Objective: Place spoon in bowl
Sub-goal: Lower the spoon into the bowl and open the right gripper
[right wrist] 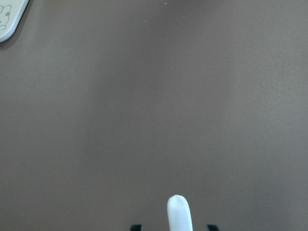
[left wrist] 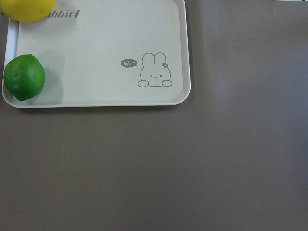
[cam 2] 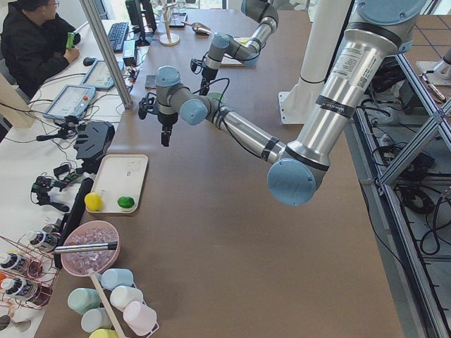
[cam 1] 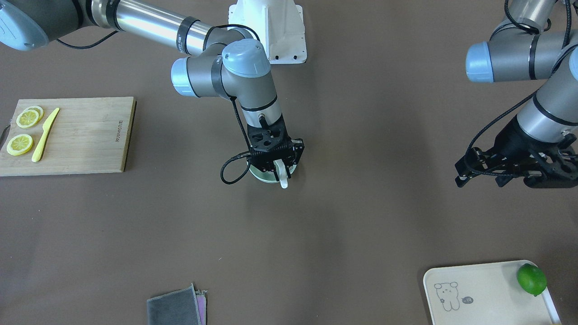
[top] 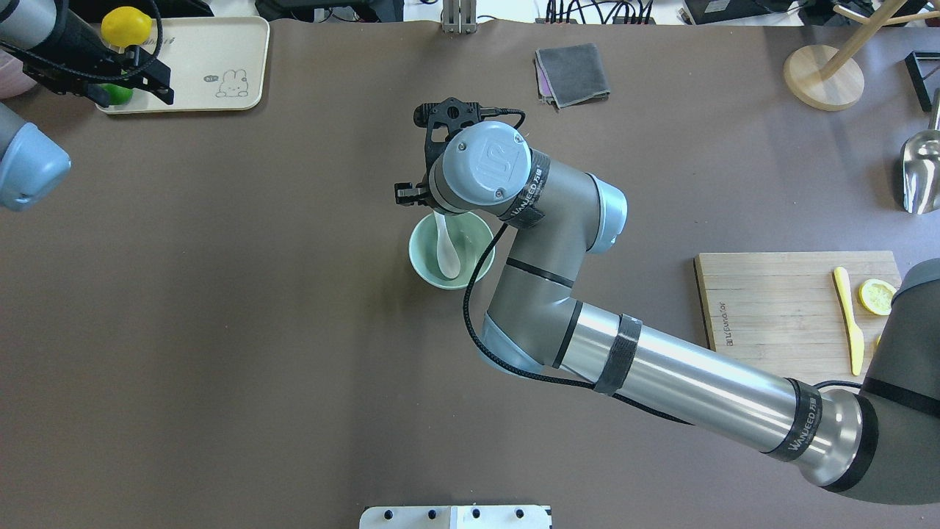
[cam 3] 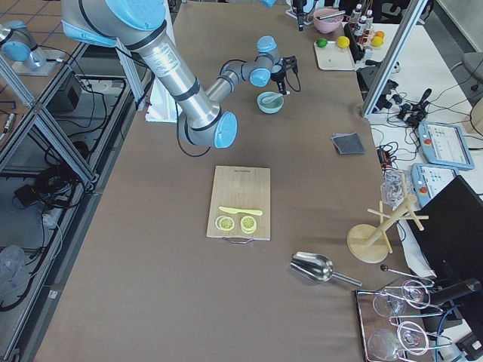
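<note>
The pale mint-green bowl (top: 474,236) stands mid-table; it also shows in the front view (cam 1: 263,177). The white spoon (top: 447,253) lies in it, scoop down inside, its handle (cam 1: 283,179) leaning out over the far rim. My right gripper (cam 1: 282,173) hangs directly over the bowl's far rim. In the right wrist view its fingertips (right wrist: 136,226) stand apart on either side of the handle tip (right wrist: 178,214) without touching it, so it is open. My left gripper (cam 1: 480,180) is open and empty, hovering above bare table beside the cream tray (top: 220,51).
A lime (left wrist: 24,77) and a lemon (top: 126,24) lie on the tray. A bamboo board (top: 771,305) with a yellow knife (top: 850,319) and lemon slices is to the right. A grey cloth (top: 571,73), a wooden stand (top: 822,77) and a metal scoop (top: 922,173) sit along the far side.
</note>
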Motion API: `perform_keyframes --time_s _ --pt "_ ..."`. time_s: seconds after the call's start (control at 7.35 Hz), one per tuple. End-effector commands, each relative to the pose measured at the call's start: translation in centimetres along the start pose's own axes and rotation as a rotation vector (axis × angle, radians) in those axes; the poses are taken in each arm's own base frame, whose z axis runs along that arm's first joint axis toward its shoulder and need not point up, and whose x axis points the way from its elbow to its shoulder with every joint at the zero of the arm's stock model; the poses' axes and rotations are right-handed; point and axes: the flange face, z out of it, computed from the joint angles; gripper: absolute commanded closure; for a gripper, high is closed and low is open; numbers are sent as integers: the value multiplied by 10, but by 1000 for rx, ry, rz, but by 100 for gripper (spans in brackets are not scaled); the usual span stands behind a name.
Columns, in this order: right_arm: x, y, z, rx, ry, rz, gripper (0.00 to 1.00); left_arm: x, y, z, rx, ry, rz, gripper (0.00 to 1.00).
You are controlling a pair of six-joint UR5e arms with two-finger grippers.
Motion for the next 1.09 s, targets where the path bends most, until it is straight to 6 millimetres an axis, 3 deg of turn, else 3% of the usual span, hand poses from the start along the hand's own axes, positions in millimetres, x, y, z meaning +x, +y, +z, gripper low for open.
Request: perform_keyframes --time_s 0.0,0.14,0.27,0.41,0.54,0.68,0.95 --pt "1 -16 -16 10 -14 -5 0 -3 -5 -6 11 -2 -16 2" --pt "53 -58 -37 -38 -50 17 0 -6 -12 -16 31 4 -16 2" --pt "132 -95 -60 -75 -56 -21 0 -10 -16 -23 47 5 -14 2" --pt "238 -127 -93 -72 -17 -58 0 -19 -18 -29 67 3 -16 2" --pt "356 -141 -122 -118 6 37 0 -38 -22 -37 86 -10 -43 2" --pt "435 -141 -145 -117 41 34 0 -59 -14 -26 74 -27 -59 2" --pt "582 -148 -187 -158 98 5 0 -131 -2 -43 139 -26 -33 2"
